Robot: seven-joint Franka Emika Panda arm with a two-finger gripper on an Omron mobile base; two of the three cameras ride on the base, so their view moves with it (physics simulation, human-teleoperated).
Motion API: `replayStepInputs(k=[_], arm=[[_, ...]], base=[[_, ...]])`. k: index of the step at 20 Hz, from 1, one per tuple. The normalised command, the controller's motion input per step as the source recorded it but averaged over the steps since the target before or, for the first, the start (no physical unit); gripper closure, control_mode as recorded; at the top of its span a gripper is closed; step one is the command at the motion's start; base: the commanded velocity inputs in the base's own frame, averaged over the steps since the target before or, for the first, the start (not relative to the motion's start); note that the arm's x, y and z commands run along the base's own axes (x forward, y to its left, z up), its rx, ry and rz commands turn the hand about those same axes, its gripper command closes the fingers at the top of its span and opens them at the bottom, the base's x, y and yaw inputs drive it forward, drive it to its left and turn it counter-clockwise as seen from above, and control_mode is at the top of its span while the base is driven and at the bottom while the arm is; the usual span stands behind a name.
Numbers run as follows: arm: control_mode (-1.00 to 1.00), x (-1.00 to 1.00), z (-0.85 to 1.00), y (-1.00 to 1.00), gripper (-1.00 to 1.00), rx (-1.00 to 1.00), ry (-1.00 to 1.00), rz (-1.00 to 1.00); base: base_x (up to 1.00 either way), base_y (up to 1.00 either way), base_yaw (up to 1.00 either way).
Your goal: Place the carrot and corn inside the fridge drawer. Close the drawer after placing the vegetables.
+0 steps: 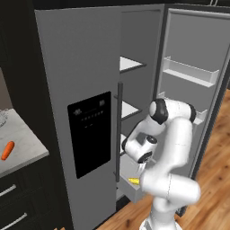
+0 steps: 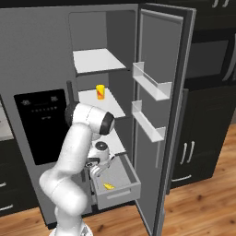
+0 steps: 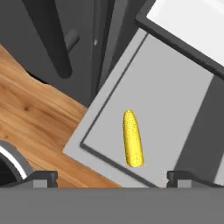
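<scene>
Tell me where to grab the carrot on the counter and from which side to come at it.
Grip the carrot around its middle, coming straight down from above with the jaws closing across its short width. It lies flat on the light counter near the edge, angled, with its sides free, so a top approach looks safest. The gripper is open over the fridge drawer, where the corn already lies.

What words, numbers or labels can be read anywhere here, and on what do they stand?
No text here can be read.
The black dispenser panel on the closed fridge door carries small pale marks in rows, too small and blurred to read.
The small yellow and red container on a fridge shelf may bear a label, too small to tell.
The corn and the fridge drawer carry no writing.
</scene>
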Motion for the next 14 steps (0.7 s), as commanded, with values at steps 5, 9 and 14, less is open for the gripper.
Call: replayStepInputs(k=[5, 9, 14], arm=[[-1.0, -0.46, 1.0, -0.09, -1.0, -0.01, -0.07, -0.08], [-1.0, -0.48, 1.0, -0.37, -1.0, 0.04, -0.01, -0.05], [-1.0, -0.58, 1.0, -0.39, -1.0, 0.14, 0.0, -0.05]], base=[[0.0, 0.0, 0.0], [0.0, 0.0, 0.0], [0.0, 0.0, 0.0]])
